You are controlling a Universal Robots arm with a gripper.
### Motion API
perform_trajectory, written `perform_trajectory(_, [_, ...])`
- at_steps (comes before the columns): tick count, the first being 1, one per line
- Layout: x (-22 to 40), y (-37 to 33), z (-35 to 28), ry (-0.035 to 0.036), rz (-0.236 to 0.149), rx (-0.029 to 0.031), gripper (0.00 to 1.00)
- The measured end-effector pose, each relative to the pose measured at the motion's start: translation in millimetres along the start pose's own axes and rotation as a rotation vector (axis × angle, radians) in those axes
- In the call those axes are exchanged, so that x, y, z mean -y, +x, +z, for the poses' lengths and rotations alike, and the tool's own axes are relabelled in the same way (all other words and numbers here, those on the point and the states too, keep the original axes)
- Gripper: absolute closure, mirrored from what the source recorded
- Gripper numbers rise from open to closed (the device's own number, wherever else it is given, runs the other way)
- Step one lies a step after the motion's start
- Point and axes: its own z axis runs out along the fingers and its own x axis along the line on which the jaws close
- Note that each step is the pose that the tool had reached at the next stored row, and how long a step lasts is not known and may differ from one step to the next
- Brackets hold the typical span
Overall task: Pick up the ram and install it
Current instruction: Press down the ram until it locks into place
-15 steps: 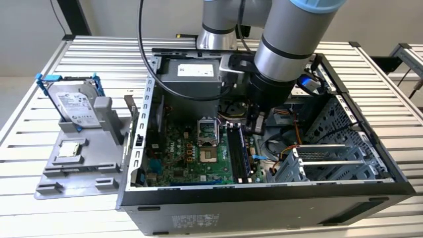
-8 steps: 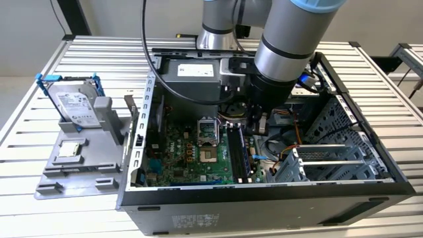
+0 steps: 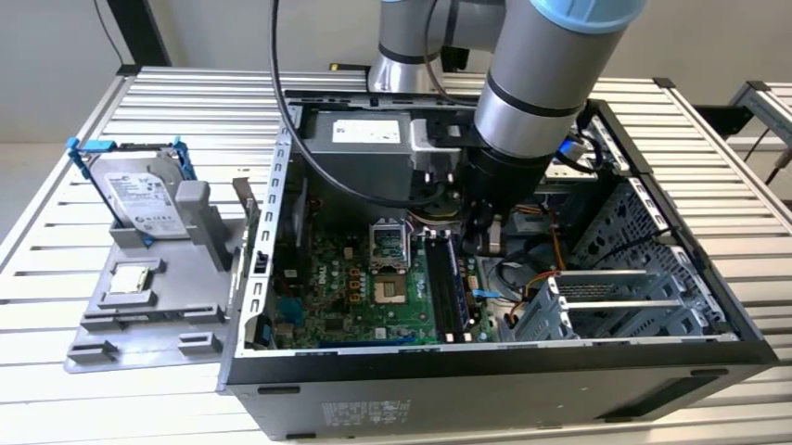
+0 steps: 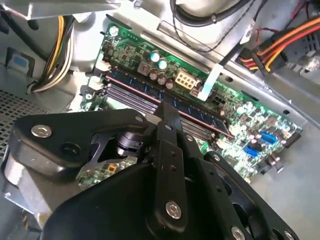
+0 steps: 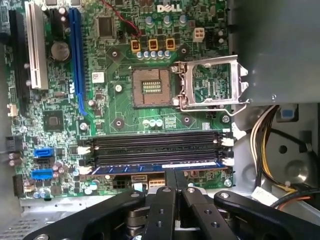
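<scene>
The desk (image 3: 74,408) of white slats carries an open computer case (image 3: 495,389) lying on its side, and the arm (image 3: 544,83) reaches down into it from above. Inside the case, the motherboard (image 5: 115,107) lies flat with its processor socket (image 5: 150,87) uncovered and the socket lid (image 5: 212,85) swung open beside it. A gray holder (image 3: 148,297) on the exterior view's left carries a hard drive (image 3: 139,195) in a blue frame and a small square chip (image 3: 133,276).

The ram (image 5: 160,167) sits in the slot of the memory bank (image 5: 157,145) nearest the gripper (image 5: 172,182), lying level along the slot in the first wrist view. The other 3 slots are bare. Whether the end latches (image 5: 229,161) have closed on it cannot be told.

The fingers (image 5: 166,195) are pressed together directly over the ram's top edge, touching or just above it. By this evidence, pickup and placement are done; only full seating remains unconfirmed.
</scene>
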Motion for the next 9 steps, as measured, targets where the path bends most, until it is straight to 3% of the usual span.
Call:
perform_trajectory(3, [-0.4, 1.9, 0.7, 0.0027, -0.024, 0.0001, 1.0])
perform_trajectory(9, [-0.4, 5.6, 1.7, 0.002, -0.029, 0.0, 1.0])
